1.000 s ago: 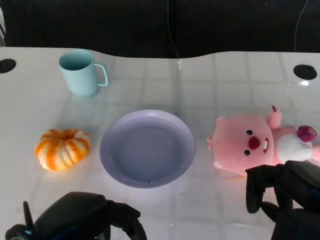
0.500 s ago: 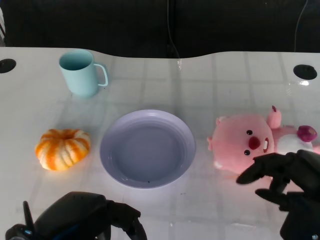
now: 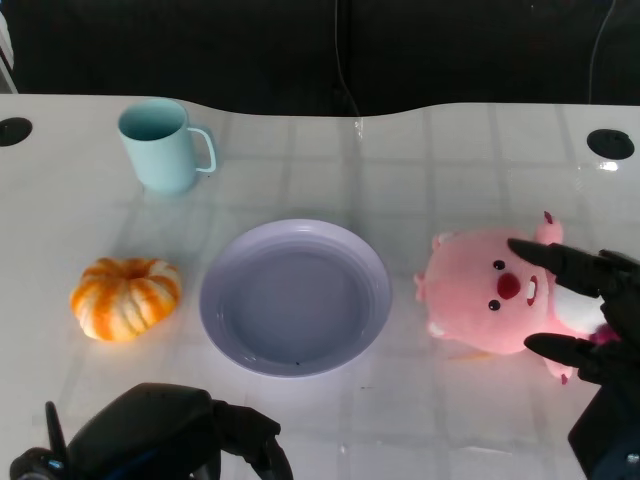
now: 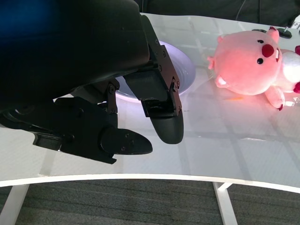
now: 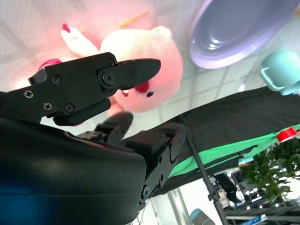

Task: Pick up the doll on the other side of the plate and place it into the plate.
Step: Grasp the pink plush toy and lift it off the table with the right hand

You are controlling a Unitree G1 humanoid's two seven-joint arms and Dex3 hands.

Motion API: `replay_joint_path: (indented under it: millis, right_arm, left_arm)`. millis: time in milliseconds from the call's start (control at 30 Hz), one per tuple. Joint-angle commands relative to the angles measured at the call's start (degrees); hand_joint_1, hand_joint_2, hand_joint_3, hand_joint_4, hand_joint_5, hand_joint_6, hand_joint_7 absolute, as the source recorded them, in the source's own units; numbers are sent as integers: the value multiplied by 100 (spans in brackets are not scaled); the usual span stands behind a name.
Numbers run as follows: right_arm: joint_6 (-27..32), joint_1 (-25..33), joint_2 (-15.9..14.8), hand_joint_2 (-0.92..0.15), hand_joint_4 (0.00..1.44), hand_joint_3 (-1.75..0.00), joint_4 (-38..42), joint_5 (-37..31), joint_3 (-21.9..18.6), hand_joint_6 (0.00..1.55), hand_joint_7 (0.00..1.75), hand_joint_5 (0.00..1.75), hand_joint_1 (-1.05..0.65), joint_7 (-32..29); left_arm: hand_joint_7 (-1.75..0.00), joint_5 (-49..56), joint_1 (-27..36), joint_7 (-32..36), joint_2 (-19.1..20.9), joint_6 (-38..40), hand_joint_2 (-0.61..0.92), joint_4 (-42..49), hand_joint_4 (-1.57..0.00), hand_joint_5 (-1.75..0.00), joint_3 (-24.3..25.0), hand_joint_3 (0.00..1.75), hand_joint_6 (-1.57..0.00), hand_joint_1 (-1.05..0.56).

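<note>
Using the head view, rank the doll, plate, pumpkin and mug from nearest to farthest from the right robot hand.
1. Pink plush doll, directly under the right robot hand.
2. Lavender plate, table centre.
3. Orange pumpkin and teal mug, both far left; too close to call.

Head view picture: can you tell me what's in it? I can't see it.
A black robot right hand reaches with spread fingers over a pink doll lying right of an empty purple plate. A toy pumpkin sits left of the plate, a light blue mug stands farther back, and the left hand waits near the front edge.

Glossy white table (image 3: 420,160), dark backdrop (image 3: 300,50)
</note>
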Motion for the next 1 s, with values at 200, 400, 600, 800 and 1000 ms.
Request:
replay_joint_path:
  millis: [200, 400, 600, 800, 1000]
  right_arm:
    - [696, -108, -88, -92, 0, -3, -182, -908, 22, 20, 0, 41, -58, 15]
    - [1437, -306, -221, -90, 0, -1, -289, -1483, 209, 18, 2, 39, -62, 715]
    - [1850, -647, -244, -91, 0, -1, -23, -1775, 487, 18, 2, 36, -64, 1135]
    - [1937, -1111, -258, -91, 2, 0, 709, -2004, 818, 21, 2, 38, -65, 1115]
    - [1827, -1575, -261, -92, 4, -1, 1680, -1872, 999, 24, 2, 37, -64, 991]
  left_arm:
    - [-59, 47, -12, -34, 91, 39, 92, -21, -71, -120, 18, 26, -86, -18]
    - [-59, 114, -46, -14, 62, 47, 92, 5, -70, -120, -33, 27, -86, -20]
    - [-59, 100, -58, 8, 52, -8, 92, 27, -72, -120, -37, 27, -87, -20]
    - [-60, 105, -50, -13, 27, 50, 92, -21, -71, -121, -38, 27, -87, -19]
    - [-60, 176, -24, -34, -3, 127, 92, -113, -71, -121, -84, 28, -86, -20]
